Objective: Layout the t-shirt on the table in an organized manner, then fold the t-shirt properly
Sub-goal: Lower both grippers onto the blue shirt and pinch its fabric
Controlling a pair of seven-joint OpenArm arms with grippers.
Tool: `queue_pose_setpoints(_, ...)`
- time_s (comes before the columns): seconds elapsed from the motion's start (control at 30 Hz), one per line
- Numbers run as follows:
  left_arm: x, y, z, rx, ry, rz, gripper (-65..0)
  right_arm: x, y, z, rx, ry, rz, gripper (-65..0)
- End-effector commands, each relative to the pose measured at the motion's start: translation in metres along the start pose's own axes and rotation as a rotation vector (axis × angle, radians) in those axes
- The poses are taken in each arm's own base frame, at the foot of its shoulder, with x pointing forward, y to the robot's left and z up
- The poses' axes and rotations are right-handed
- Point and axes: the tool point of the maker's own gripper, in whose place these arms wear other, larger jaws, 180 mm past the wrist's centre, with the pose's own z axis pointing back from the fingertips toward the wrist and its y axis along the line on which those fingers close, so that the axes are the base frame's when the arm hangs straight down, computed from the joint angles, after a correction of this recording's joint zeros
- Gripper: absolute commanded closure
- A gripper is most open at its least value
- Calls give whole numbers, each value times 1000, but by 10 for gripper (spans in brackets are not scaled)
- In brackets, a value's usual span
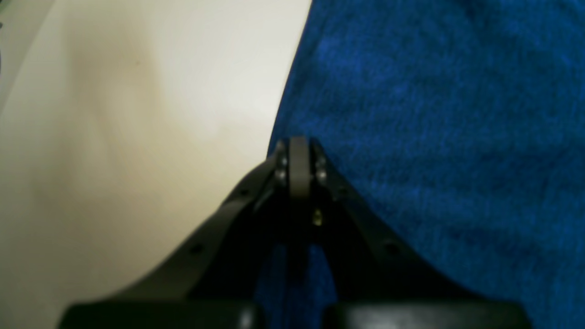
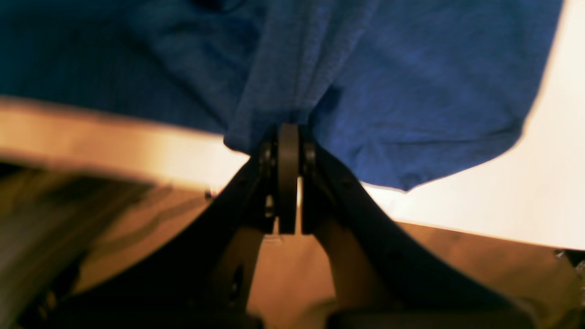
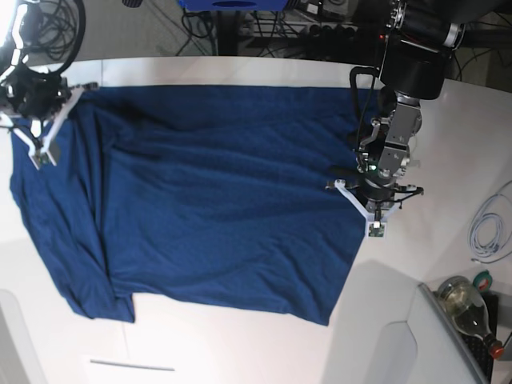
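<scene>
The t-shirt [image 3: 208, 208] lies spread across the worktop [image 3: 448, 264]; the right tool [image 2: 288, 132] is clenched on a bunched edge at one end, the left tool [image 1: 299, 146] seemingly pinching the opposite edge.

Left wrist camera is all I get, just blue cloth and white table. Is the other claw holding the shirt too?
Observer: Yes. The right gripper is shut on a bunched fold of the t-shirt.
Operator: Where on the table?
Observer: At the far corner of the table, where the shirt reaches the edge.
Operator: Is my claw holding it?
Observer: The left gripper is shut at the shirt's opposite edge.
Operator: Is the shirt flat?
Observer: Mostly spread, with long wrinkles near the right gripper.
</scene>
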Motion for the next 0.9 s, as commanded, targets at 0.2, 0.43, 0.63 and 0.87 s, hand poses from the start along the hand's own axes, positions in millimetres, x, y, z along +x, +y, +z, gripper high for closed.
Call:
queue_pose_setpoints(0.2, 3, 3, -1, 7, 14, 6, 0, -22, -11, 6, -24, 59, 47, -6)
queue_pose_setpoints(0.43, 15, 1, -1, 4, -9, 12, 0, -13, -14, -8, 0, 71, 21, -98)
queue_pose_setpoints(0.63, 50, 11, 9, 14, -101, 63, 0, 8, -26, 14, -66, 12, 53, -356)
queue_pose_setpoints(0.87, 32, 4, 48, -17, -54, 111, 0, 43, -79, -28, -43, -81, -77, -105)
